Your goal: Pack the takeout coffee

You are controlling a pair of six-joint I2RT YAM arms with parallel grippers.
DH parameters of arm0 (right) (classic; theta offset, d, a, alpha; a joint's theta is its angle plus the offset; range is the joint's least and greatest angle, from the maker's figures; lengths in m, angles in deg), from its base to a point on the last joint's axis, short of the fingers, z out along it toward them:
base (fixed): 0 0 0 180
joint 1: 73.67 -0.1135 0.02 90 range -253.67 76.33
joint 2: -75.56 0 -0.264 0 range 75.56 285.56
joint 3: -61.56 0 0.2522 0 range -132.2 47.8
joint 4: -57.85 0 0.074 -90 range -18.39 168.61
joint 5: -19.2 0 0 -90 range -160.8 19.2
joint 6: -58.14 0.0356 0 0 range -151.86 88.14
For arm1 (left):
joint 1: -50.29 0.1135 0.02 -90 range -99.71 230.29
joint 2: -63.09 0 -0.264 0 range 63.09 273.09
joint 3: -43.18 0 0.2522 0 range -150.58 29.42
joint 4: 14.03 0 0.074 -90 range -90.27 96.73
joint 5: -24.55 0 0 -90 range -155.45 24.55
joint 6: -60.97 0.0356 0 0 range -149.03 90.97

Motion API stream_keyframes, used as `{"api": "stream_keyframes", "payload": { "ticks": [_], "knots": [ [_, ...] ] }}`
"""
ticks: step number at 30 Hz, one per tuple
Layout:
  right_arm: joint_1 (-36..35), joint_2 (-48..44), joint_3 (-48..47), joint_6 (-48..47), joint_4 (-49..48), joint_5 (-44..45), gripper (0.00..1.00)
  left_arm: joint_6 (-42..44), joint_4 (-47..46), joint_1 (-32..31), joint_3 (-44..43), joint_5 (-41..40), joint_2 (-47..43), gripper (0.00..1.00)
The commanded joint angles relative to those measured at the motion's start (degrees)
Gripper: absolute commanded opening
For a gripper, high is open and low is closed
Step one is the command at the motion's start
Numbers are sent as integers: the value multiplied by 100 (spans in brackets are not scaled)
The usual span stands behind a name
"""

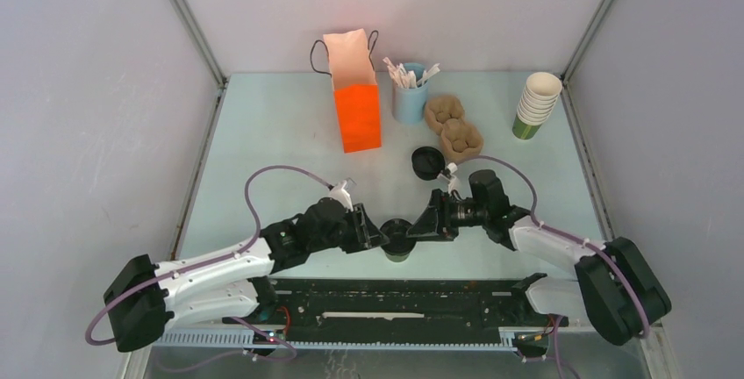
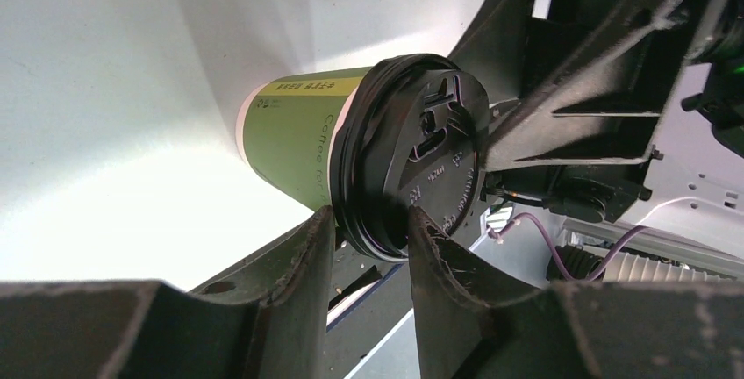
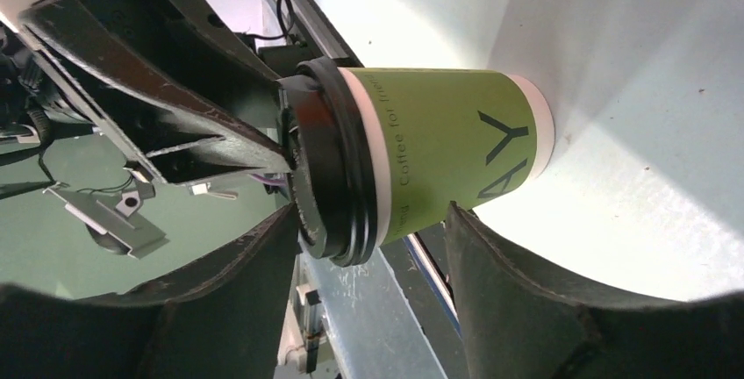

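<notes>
Place: a robotics lab test cell, dressed as a coffee takeout counter.
Enclosure: plain pale wall panels (image 1: 88, 89) on three sides, joined by metal corner posts (image 1: 189, 24).
Machinery: a left arm (image 1: 215, 269) and a right arm (image 1: 561, 252), black and white, mounted on a black rail (image 1: 395, 309) at the near edge, trailing purple cables (image 1: 254, 195).
Surface: a pale blue-green table (image 1: 281, 142).
Props: an orange paper bag (image 1: 360, 116), a blue tub of white sticks (image 1: 409, 98), a brown pulp carrier (image 1: 456, 129), a stack of paper cups (image 1: 535, 103), a loose black lid (image 1: 427, 161), one takeout coffee (image 1: 397, 237).

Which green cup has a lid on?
The single cup between the left hand and right hand, capped with a black lid; the stacked cups at back right are open.
</notes>
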Motion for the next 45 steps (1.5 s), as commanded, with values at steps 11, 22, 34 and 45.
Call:
{"api": "stream_keyframes", "payload": {
  "ticks": [11, 22, 34, 45],
  "knots": [
    [-184, 754, 170, -193, -64, 659, 63, 179, 444, -2, 308, -459, -20, 40],
    [-210, -481, -978, -850, 1971, 880, 84, 628, 559, 3, -472, -313, -149, 61],
    [-2077, -544, -3416, -2040, 5417, 4585, 100, 1312, 2738, 15, -1240, -1962, -2071, 99],
    [-3920, 1030, -4926, -1963, 6472, 6791, 100, 1162, 3661, 20, -1087, -2919, -3375, 100]
  ]
}}
